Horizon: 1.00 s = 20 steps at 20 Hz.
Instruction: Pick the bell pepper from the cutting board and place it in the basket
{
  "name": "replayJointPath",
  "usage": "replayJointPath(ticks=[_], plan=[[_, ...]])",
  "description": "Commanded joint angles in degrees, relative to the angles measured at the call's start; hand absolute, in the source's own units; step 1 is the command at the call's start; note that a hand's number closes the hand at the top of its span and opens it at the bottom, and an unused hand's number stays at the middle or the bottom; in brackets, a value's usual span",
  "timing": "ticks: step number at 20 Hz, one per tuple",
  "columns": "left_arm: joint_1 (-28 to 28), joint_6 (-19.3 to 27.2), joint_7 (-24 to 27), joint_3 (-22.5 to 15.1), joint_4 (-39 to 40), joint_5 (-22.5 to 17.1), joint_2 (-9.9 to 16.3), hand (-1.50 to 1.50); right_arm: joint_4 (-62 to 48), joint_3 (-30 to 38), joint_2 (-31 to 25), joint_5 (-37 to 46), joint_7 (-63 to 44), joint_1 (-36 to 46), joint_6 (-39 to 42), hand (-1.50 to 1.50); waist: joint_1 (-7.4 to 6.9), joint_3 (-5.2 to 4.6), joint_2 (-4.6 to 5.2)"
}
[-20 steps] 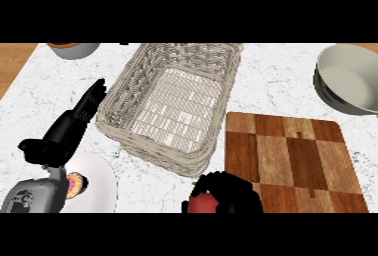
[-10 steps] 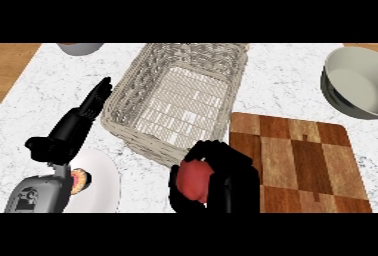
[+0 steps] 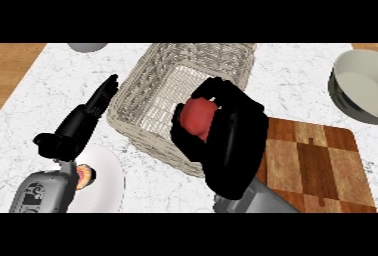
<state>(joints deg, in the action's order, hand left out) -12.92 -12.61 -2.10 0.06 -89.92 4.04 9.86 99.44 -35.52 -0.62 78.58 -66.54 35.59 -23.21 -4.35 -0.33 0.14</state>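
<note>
Left robot hand [image 3: 94,107]: rested at the left of the view on the surface [image 3: 295,65], fingers straight and apart, holding nothing, tips just beside the basket's left wall.
Plate [image 3: 103,182]: white, at lower left, partly under the left forearm; a small orange item lay on it, too hidden to name.
Basket [image 3: 148,90]: pale wicker, upper middle, open side up; inside looked bare where visible.
Bell pepper [image 3: 196,117]: red, off the cutting board, held in the air over the basket's open inside.
Right robot hand [image 3: 229,135]: fingers and thumb curled round the pepper, hiding most of it.
Handling (judgement): pepper likely light, hollow, with smooth, slightly slippery skin; stiff enough to hold but it could bruise or roll. Best taken round its widest part, as appeared here.
Cutting board [image 3: 310,160]: brown wood, at the right, nothing seen on it.
Bowl [image 3: 358,85]: grey-white, at upper right, well apart from the basket.
</note>
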Motion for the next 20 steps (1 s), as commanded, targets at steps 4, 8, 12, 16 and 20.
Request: replayJointPath(ticks=[4,8,12,16,20], plan=[[0.3,0.0,1.5,0.1,1.3,0.2,-0.1,0.0,-9.7,6.0,0.6,-2.1,-18.0,14.3,0.5,1.5,-0.07,0.1,0.13],[0.8,-0.1,1.7,-0.1,1.2,0.4,-0.3,0.0,-18.5,7.9,0.6,-6.4,-17.3,18.5,-2.0,1.5,-0.42,0.17,0.38],[-0.6,-0.1,0.8,0.3,1.5,0.1,-0.3,0.0,-25.2,5.9,0.6,-6.7,-17.1,19.8,-8.8,1.5,-0.11,0.22,0.5],[-1.3,0.3,0.8,1.1,1.8,0.4,0.3,0.0,-28.9,4.6,0.6,-4.9,-18.0,22.2,-9.4,1.5,0.72,0.22,0.23],[-0.1,0.7,1.6,2.1,2.0,0.2,0.5,0.0,-29.4,3.5,0.6,-2.9,-16.1,19.6,-12.1,1.5,2.19,0.28,-0.02]])
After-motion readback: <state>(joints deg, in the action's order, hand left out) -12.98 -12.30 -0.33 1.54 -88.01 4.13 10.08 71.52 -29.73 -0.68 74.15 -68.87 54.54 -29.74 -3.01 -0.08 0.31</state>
